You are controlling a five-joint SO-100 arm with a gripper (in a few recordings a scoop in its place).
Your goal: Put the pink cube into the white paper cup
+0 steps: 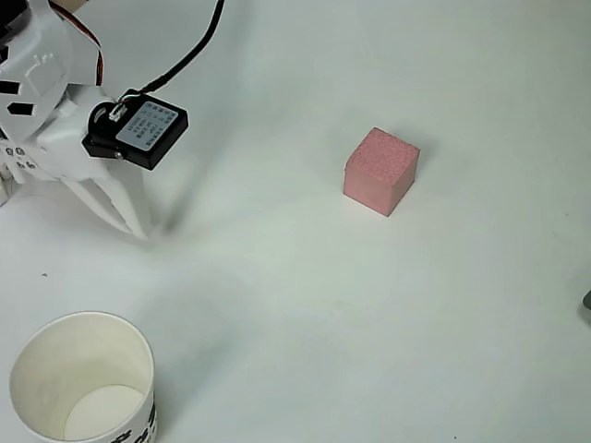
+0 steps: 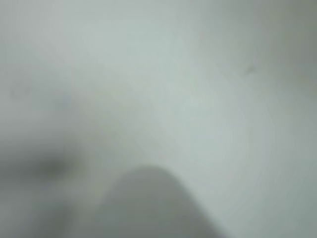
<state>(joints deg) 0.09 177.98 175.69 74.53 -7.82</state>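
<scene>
The pink cube [image 1: 380, 171] sits alone on the white table, right of centre in the overhead view. The white paper cup [image 1: 81, 388] stands upright at the bottom left, its inside plain white, black marks near its base. My white gripper [image 1: 137, 227] hangs at the upper left, well left of the cube and above the cup in the picture. Its two fingers meet at the tips and hold nothing. The wrist view is blurred: a grey fingertip [image 2: 148, 208] shows over the pale table.
A black cable [image 1: 189, 51] runs from the arm's black servo box [image 1: 143, 129] toward the top edge. The white table [image 1: 305, 314] lies between cube and cup. A small dark thing [image 1: 586, 300] touches the right edge.
</scene>
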